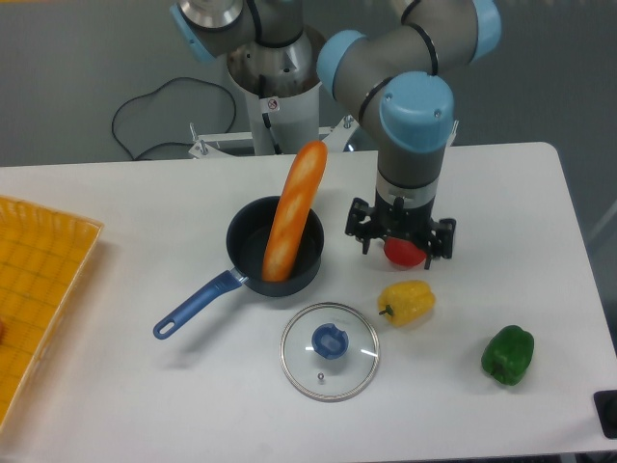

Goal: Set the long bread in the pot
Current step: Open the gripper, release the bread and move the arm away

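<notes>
On your white table (145,405), the long bread (293,213) stands tilted with its lower end inside the pot (275,248) and its upper end leaning out past the far rim, with nothing gripping it. Your gripper (402,240) hangs over the red pepper (405,252), well to the right of the pot; its fingers look spread, but you cannot tell whether they touch the pepper. The glass lid (330,350), yellow pepper (407,302) and green pepper (508,354) lie nearer the front, and an orange tray (39,280) sits at the left edge.

Centre: orange long bread (293,212) with paler yellow streaks; dark navy pot (253,237) with lighter blue handle. Lower centre: clear glass lid (330,351), blue knob. Right: red (405,252), yellow (407,302) and green (508,354) peppers. Left edge: yellow grid-patterned tray (39,289). White counter (145,386).
</notes>
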`<action>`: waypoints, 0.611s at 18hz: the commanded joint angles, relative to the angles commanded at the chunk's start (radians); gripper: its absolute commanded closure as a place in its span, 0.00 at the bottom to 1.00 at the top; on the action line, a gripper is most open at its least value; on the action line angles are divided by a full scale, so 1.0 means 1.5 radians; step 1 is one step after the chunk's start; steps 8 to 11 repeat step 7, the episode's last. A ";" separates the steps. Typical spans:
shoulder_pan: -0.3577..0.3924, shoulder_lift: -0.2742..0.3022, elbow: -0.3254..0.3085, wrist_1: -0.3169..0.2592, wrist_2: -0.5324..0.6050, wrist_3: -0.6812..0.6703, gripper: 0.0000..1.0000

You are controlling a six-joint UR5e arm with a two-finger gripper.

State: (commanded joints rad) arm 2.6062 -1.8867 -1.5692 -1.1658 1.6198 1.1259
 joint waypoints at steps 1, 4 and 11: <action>0.000 -0.006 -0.002 0.000 0.002 0.009 0.00; -0.002 -0.014 0.006 0.000 0.002 0.038 0.00; -0.004 -0.012 0.008 0.000 0.004 0.039 0.00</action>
